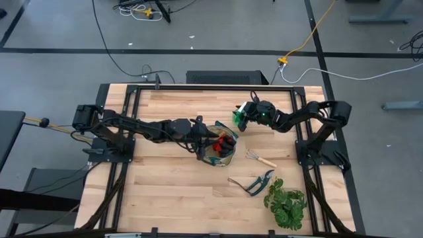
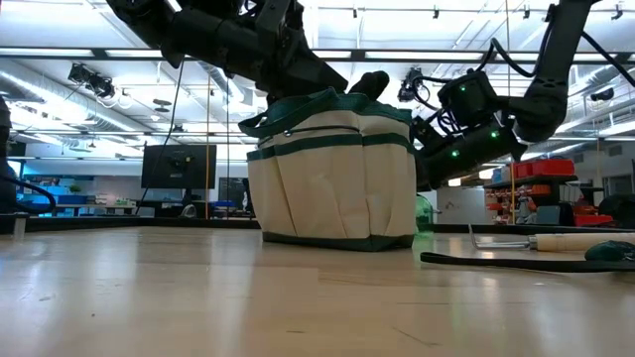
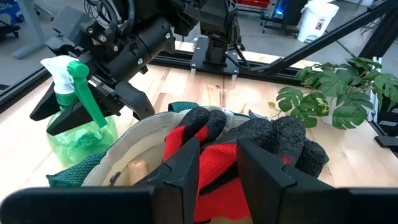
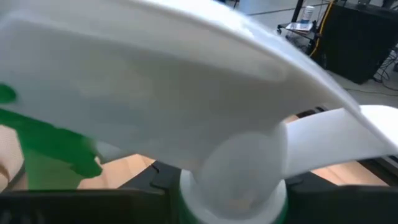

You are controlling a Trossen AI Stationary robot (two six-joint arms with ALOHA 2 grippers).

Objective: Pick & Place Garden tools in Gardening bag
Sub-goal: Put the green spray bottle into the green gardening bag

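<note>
Right gripper (image 3: 74, 109) closed around spray bottle (image 3: 78, 124) just right of bag (image 1: 220, 151), left gripper (image 3: 217, 168) part open over red gloves (image 3: 214, 155) in bag, rake (image 1: 260, 158) and shears (image 1: 254, 183) near right

Gloves (image 3: 211, 155) in bag (image 1: 220, 153), shears (image 1: 254, 184) beside

text: none legible | labels: none | brands: none | numbers: none | signs: none

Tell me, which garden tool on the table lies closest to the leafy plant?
The dark-handled pruning shears, lying beside the plant; the wooden-handled rake lies farther off.
</note>
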